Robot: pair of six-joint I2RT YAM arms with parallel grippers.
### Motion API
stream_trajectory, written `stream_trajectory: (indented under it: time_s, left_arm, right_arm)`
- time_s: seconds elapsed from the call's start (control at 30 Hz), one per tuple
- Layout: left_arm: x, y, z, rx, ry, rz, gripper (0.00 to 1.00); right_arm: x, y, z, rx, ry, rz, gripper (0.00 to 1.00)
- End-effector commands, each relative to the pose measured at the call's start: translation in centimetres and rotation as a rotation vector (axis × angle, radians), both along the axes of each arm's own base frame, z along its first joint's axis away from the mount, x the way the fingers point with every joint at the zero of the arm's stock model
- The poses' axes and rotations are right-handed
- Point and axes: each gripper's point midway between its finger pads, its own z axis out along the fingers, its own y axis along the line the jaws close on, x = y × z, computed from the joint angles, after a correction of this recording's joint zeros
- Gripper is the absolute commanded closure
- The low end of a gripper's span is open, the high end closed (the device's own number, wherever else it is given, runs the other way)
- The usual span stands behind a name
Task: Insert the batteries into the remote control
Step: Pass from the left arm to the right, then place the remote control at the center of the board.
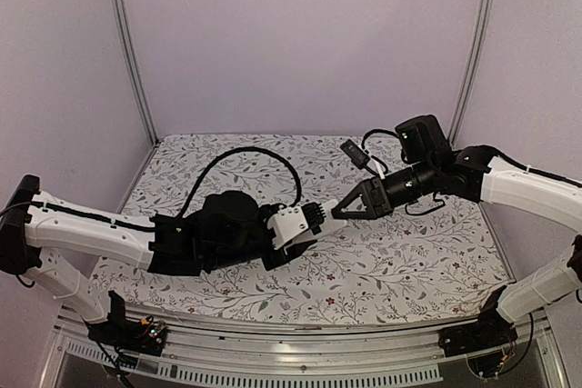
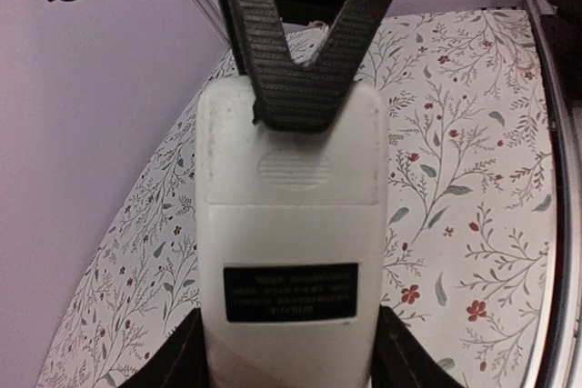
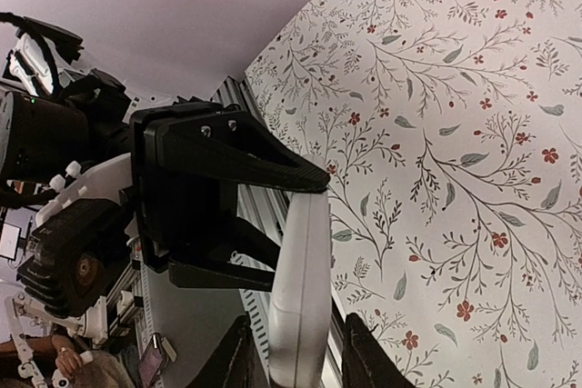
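left claw (image 2: 286, 365) clamping remote control (image 2: 291, 233), right claw (image 2: 291, 114) at its tip — grip unclear

The left arm (image 1: 91, 233) and right arm (image 1: 527, 184) are made of smooth white shells joined by black joints, and each stands on a black base clamp. The left wrist is a bulky, rounded black housing with a thick black cable (image 1: 264, 156) arching out of it. Thinner black wires curl beside the right wrist. The right gripper (image 1: 336, 213) has black triangular fingers (image 2: 291, 102) with ribbed faces. The left gripper (image 1: 307, 222) is matte black and blocky, with two small screws (image 3: 219, 128).
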Motion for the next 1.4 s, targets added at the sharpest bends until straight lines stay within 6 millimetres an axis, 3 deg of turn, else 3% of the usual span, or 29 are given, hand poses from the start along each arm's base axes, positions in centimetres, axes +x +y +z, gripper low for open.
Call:
stream_trajectory:
  time_s: [0.0,0.17,0.37,0.53,0.63,0.67,0.73,0.9,1.1,1.13,1.27,1.37]
  left_arm:
    - [0.2,0.1,1.5,-0.048,-0.008,0.007,1.0]
    - [0.1,0.0,1.5,-0.053,-0.005,0.006,1.0]
    - [0.1,-0.1,1.5,-0.056,-0.001,0.006,1.0]
    - [0.4,0.1,1.3,-0.05,0.009,0.025,0.98]
    - [0.8,0.3,1.0,-0.044,0.022,0.051,0.51]
    - [0.9,0.5,1.0,-0.046,0.024,0.063,0.39]
    - [1.1,0.9,1.3,-0.056,0.027,0.077,0.24]
    - [2.5,2.7,2.6,-0.122,0.062,0.129,0.04]
    - [4.6,5.9,3.8,-0.17,0.078,0.242,0.03]
    - [4.9,6.5,3.9,-0.172,0.073,0.261,0.02]
    - [5.3,8.2,4.6,-0.19,0.056,0.3,0.02]
    - [5.2,9.0,5.1,-0.206,0.052,0.305,0.02]
  right_arm:
    - [-0.3,0.5,-1.2,-0.019,0.009,0.02,0.67]
    - [0.0,0.7,-1.5,-0.036,0.003,0.003,0.78]
    - [0.5,1.0,-2.2,-0.056,0.004,-0.001,1.0]
    - [1.3,0.7,-2.5,-0.085,-0.021,-0.034,1.0]
    - [2.6,0.1,-2.4,-0.112,-0.051,-0.091,1.0]
    - [3.4,-0.3,-2.3,-0.13,-0.066,-0.125,1.0]
    - [5.4,-1.9,-2.4,-0.198,-0.104,-0.216,1.0]
    - [12.0,-6.4,-1.5,-0.503,-0.356,-0.448,1.0]
    - [20.4,-12.5,-3.2,-1.066,-0.65,-0.604,1.0]
    - [21.3,-13.1,-3.3,-1.138,-0.681,-0.622,1.0]
    - [24.4,-14.5,-6.8,-1.396,-0.745,-0.57,1.0]
    - [25.5,-14.8,-8.8,-1.503,-0.764,-0.54,1.0]
